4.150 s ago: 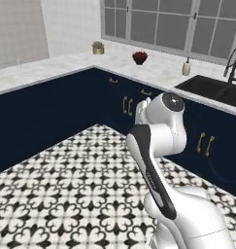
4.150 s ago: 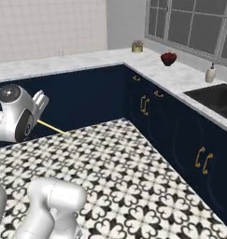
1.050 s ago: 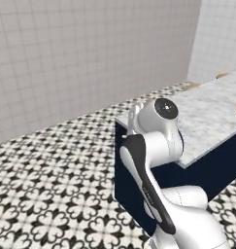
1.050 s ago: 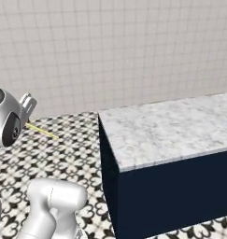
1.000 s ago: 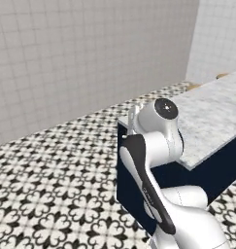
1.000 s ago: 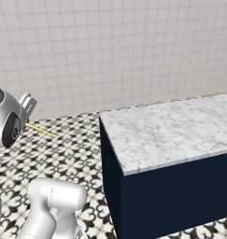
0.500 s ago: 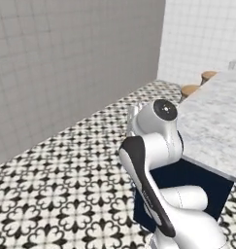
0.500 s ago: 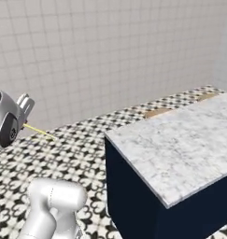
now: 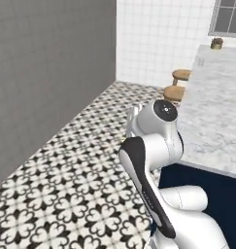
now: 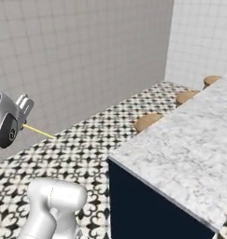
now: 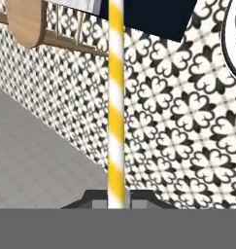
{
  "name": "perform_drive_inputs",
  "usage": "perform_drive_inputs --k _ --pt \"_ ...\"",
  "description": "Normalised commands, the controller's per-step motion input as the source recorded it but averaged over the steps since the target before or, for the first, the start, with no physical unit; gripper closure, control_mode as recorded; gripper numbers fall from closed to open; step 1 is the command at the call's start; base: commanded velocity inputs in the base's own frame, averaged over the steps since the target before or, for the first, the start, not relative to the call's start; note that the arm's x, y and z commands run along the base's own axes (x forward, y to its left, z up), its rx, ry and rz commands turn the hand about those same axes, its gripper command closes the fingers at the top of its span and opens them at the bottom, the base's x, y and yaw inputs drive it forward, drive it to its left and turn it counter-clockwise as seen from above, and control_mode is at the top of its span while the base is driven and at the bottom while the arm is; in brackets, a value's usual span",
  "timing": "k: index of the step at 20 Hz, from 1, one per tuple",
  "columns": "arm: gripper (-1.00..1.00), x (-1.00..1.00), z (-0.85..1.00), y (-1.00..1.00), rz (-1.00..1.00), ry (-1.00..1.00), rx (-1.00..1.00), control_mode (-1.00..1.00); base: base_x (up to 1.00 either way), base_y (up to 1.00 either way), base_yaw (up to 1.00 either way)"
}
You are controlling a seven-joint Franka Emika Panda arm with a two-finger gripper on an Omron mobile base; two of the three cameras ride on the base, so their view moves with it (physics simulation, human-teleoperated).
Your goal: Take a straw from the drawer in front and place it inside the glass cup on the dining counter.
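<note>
My gripper [image 11: 117, 198] is shut on the straw [image 11: 116, 107], which looks yellow-and-white striped in the hand view and runs straight up the picture from between the dark fingertips. In the right base view the straw [image 10: 39, 132] is a thin pale yellow line sticking out from the gripper [image 10: 21, 122] at the far left, high above the patterned floor. The dining counter [image 10: 180, 158], a marbled top on a navy base, fills the right side, with its end near the arm [image 9: 211, 112]. The glass cup is too faint to pick out. The drawer is out of view.
Round wooden stools [image 10: 147, 121] [image 10: 187, 96] stand along the counter's far side, also seen as stools [image 9: 173, 92] in the left base view. A grey wall [image 9: 51, 73] and a white tiled wall [image 10: 87, 56] bound the patterned floor [image 9: 66, 185]. A small plant [image 9: 216, 43] sits far back.
Both base views have swung with the base: the counter's corner now sits nearer and more to the right, and stools and a window have come into sight. The straw stays in the shut gripper.
</note>
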Motion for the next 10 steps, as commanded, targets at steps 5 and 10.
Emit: perform_drive_inputs --k 5,10 --pt "1.0 0.0 0.0 0.0 0.0 0.0 0.0 1.0 0.62 0.93 -0.5" --pt "1.0 0.0 0.0 0.0 0.0 0.0 0.0 1.0 0.54 0.94 -0.5"
